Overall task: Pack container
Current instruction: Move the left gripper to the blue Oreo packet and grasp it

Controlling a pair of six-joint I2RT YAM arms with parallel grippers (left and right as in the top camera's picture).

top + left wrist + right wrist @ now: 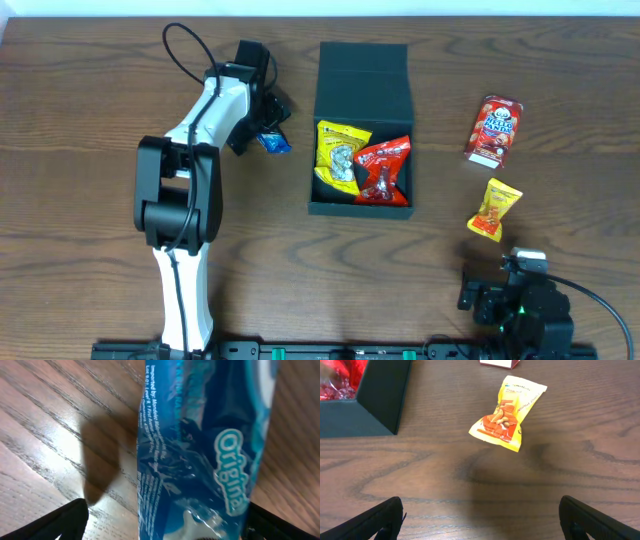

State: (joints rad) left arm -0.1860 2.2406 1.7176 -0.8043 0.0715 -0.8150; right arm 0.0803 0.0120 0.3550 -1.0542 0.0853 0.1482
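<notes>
The dark green container (362,75) stands open at the table's middle, its lid flap up at the back. A yellow packet (338,155) and a red packet (385,170) lie inside. My left gripper (268,132) is left of the container, over a blue packet (276,144). In the left wrist view the blue packet (200,450) fills the space between the spread fingers (165,527), against the right finger, with a gap at the left one. My right gripper (508,298) is open and empty at the front right, as the right wrist view (480,520) shows.
A red snack box (493,130) and a yellow-orange packet (495,210) lie right of the container. The right wrist view shows this packet (507,412) ahead of the fingers and the container's corner (375,410) at the left.
</notes>
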